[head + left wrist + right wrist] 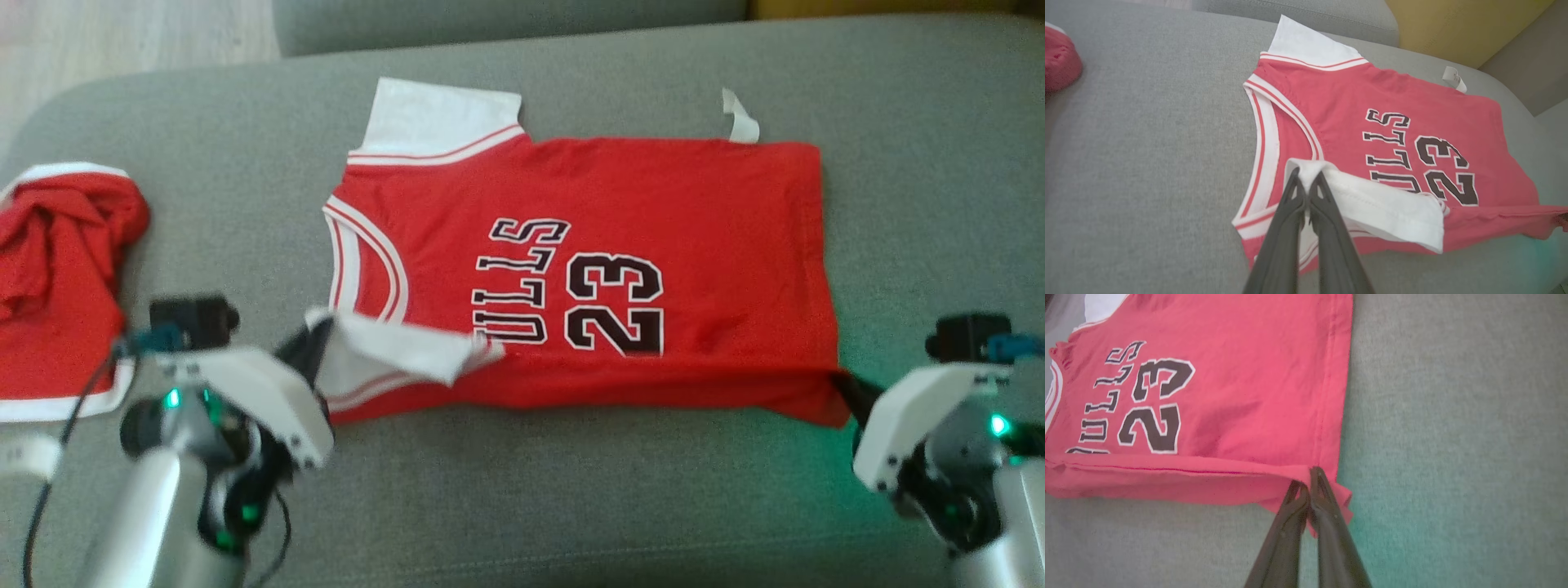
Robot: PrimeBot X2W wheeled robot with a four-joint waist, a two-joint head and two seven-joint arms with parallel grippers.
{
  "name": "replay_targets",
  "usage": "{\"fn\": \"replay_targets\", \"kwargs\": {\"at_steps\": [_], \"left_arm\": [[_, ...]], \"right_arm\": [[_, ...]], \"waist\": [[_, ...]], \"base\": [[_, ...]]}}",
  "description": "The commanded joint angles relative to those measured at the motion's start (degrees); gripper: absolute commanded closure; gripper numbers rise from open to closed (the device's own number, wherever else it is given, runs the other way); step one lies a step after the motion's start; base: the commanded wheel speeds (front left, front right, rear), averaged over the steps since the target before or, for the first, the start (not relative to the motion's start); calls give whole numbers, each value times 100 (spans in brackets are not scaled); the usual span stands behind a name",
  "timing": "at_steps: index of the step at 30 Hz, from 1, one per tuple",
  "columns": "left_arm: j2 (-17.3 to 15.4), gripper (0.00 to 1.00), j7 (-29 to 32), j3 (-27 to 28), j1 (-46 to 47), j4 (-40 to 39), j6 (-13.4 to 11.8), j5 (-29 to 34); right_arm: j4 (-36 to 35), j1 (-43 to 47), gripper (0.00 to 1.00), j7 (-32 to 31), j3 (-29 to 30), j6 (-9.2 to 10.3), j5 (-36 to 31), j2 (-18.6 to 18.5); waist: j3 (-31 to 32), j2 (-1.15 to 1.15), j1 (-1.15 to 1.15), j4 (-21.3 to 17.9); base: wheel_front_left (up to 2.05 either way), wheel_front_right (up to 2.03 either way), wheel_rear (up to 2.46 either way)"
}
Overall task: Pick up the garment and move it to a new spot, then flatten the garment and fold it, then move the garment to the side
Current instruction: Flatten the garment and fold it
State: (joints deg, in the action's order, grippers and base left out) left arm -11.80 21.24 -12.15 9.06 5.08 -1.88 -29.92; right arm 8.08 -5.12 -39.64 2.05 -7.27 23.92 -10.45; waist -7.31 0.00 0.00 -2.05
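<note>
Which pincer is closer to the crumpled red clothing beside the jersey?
Left. The left pincer grips the jersey by its shoulder, near the crumpled clothing; the right pincer holds the near hem corner.

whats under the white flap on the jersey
The white flap, pinched by the left tool, hangs over the red jersey front. It covers the start of the lettering, so that part cannot be read.

The left pincer (314,343) and right pincer (841,384) grip jersey (653,204).

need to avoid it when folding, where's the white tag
In the head view the white tag sticks out past the far edge of the jersey, near its right corner.
</note>
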Motion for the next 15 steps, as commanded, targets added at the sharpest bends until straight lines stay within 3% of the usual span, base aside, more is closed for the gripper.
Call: {"fn": "replay_targets", "kwargs": {"at_steps": [1,4,5,6,10,15], "left_arm": [[-109,100,-75,253,519,17,67,-21],[-53,100,-262,221,945,555,186,-9],[-25,53,-371,205,1065,719,234,4],[18,0,-537,211,1165,867,268,14],[101,0,-1272,132,1284,1340,235,310],[208,0,-2491,65,1069,1430,-79,806]], "right_arm": [[-64,-338,100,172,-157,-22,75,-161],[212,-648,100,554,-316,-22,159,-195],[264,-730,65,779,-371,-22,179,-209],[311,-792,0,1035,-423,-22,203,-209],[492,-834,0,2000,-648,-22,138,-222],[430,-644,0,3452,-690,-22,-285,-159]], "waist": [[-122,0,0,-29],[-237,0,0,-44],[-278,0,0,-45],[-309,0,0,-50],[-384,0,0,-90],[-383,0,0,-103]], "base": [[0,0,0],[0,0,0],[0,0,0],[0,0,0],[0,0,0],[0,0,0]]}}
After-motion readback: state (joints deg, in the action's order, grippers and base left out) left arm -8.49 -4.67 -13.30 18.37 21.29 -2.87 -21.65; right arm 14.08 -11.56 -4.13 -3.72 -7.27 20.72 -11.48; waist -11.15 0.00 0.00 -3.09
